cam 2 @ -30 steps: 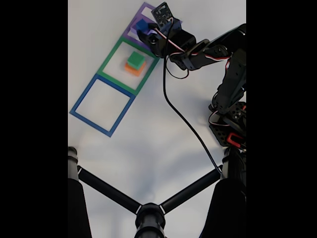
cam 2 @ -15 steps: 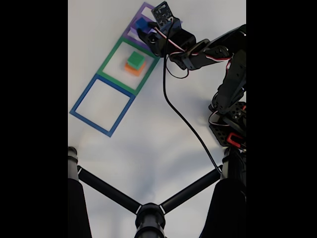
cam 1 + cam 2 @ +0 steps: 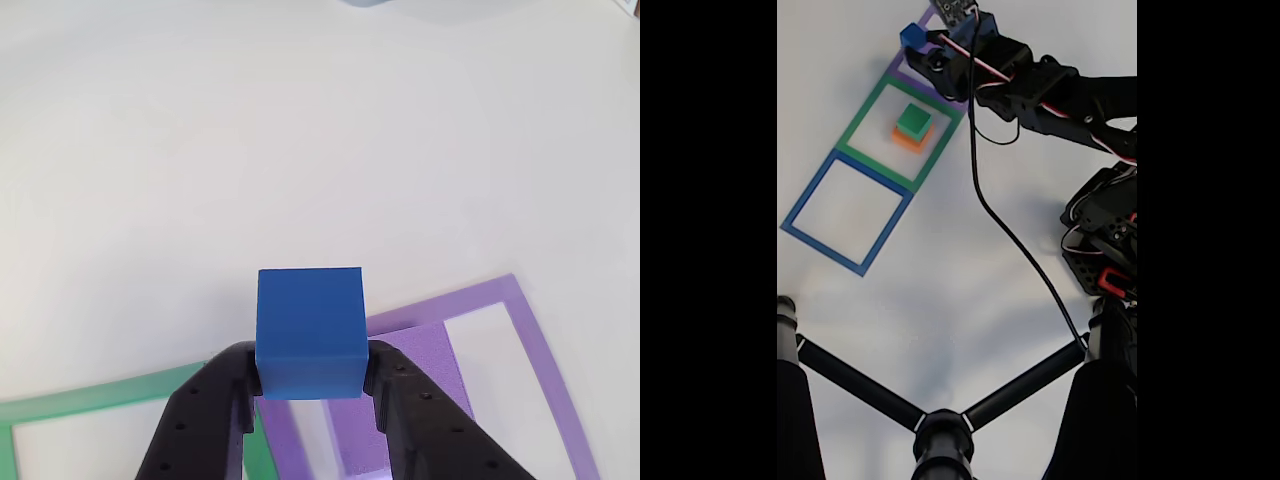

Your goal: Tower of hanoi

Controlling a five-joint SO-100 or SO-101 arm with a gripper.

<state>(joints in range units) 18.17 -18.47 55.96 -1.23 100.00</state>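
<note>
The arm (image 3: 1080,100) is built of glossy black plastic links, with boxy servo housings near the base (image 3: 1102,255) — one carrying a small red patch. A thin black cable (image 3: 1010,240) trails from its head across the table, alongside short red-and-white wires. The gripper (image 3: 310,390) has two matte black fingers (image 3: 205,425) dotted with small round holes.

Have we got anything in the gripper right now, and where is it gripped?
Yes: the gripper holds the blue cube, its two fingers pressing the lower part of the cube's opposite side faces, above the purple frame.
</note>
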